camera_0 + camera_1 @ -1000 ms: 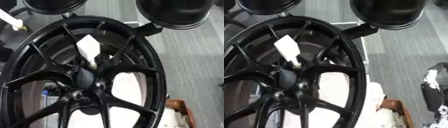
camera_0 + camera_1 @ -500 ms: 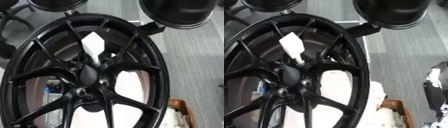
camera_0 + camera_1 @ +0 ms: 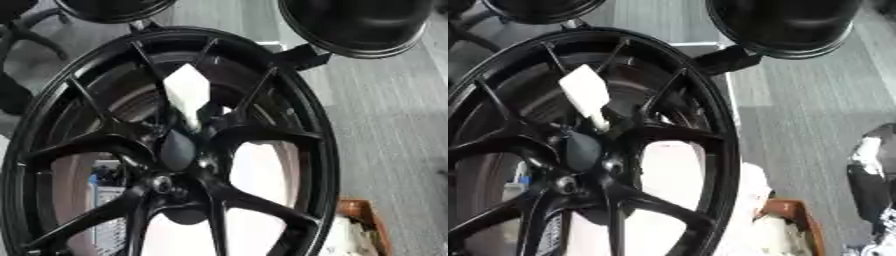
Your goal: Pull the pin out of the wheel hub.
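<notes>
step: reach pin | pin point(image 3: 187, 96) white, seated in wheel hub point(image 3: 175, 150) | your hands: only right in view | pull straight along its axis

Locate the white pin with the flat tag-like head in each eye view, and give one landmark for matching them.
Left eye view: the white pin with the flat tag-like head stands left of centre, upper half, above the black wheel hub centre.
Right eye view: it sits further left, upper left part.
Shared landmark: the wooden box low at the right.
</notes>
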Motion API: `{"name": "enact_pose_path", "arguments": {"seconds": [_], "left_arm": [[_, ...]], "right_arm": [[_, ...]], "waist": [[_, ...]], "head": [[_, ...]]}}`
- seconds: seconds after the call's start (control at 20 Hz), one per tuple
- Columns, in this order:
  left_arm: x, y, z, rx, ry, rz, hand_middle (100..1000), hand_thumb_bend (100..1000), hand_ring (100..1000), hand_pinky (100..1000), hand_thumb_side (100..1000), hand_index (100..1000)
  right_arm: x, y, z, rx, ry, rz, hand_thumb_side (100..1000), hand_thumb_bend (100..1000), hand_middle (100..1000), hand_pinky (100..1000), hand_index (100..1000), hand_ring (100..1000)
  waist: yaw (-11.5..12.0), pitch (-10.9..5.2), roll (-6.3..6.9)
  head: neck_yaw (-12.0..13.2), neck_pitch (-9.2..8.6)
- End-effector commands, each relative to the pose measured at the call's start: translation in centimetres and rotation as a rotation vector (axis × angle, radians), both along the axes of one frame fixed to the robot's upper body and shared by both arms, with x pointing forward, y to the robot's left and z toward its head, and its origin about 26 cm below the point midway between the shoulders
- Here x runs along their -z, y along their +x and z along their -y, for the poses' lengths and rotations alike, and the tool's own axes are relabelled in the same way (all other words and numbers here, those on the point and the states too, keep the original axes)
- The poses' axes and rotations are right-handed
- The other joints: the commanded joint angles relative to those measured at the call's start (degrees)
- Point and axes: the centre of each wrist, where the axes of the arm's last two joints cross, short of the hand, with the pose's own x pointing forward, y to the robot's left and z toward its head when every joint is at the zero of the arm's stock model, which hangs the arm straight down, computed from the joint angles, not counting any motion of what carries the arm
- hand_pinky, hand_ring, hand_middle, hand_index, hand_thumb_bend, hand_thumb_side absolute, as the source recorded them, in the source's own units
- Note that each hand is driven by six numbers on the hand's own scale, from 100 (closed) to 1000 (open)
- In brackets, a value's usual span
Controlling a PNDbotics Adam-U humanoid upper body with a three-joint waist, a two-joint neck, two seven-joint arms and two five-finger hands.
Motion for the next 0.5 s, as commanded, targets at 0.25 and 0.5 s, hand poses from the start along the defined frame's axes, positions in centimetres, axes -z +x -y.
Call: {"name": "enact_pose_path", "arguments": {"seconds": [0.25, 0.5], "left_arm": [[-1.7, -1.04, -0.37, -0.026, 0.055, 0.035, 830, 100, 902, 907, 245, 864], [-1.23, -0.82, -0.01, 0.011, 0.036, 0.028, 865, 100, 951, 950, 395, 919]], "right_arm": [[-0.54, 0.0, 0.18, 0.003, -0.003, 0.021, 376, 100, 596, 856, 770, 751], [-0.56, 0.01, 0.18, 0.003, -0.002, 0.023, 371, 100, 595, 856, 769, 749]], "waist": [[0.2, -1.19, 0.17], [0.1, -1.19, 0.13]], "head": [[0.0, -0.67], [0.1, -0.6]]}}
